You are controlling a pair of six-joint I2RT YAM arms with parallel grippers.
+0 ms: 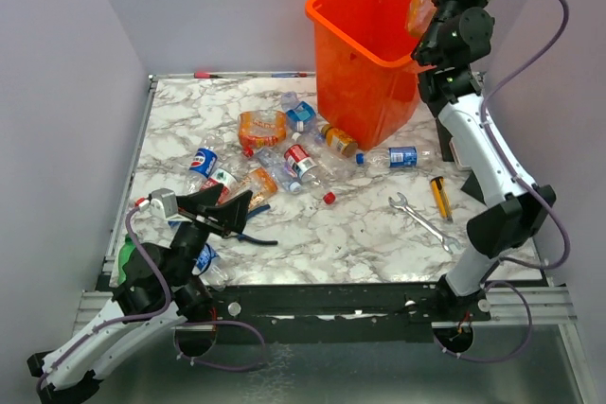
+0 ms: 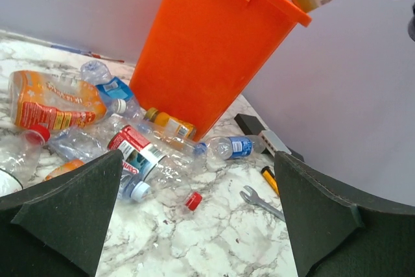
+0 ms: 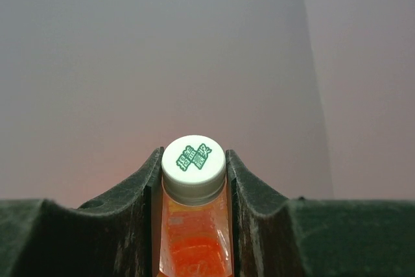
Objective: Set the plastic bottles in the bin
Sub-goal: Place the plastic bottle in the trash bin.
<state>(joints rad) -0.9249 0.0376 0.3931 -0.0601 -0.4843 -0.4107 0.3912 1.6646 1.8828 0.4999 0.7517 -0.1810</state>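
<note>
Slanting orange bottle (image 1: 421, 2), base toward bin (image 1: 365, 73)

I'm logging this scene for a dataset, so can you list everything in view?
bin: one, orange, back right of the marble table.
held bottle: one, orange, above the bin's rim.
loose bottles: roughly ten, clear, mixed labels, left of bin.
red cap: one, red, mid-table.
wrench: one, steel, near right.
yellow-handled tool: one, beside the wrench.
pliers: one, blue-handled, near left.
left gripper: black, open, empty.
right gripper: black, shut on held bottle.
</note>
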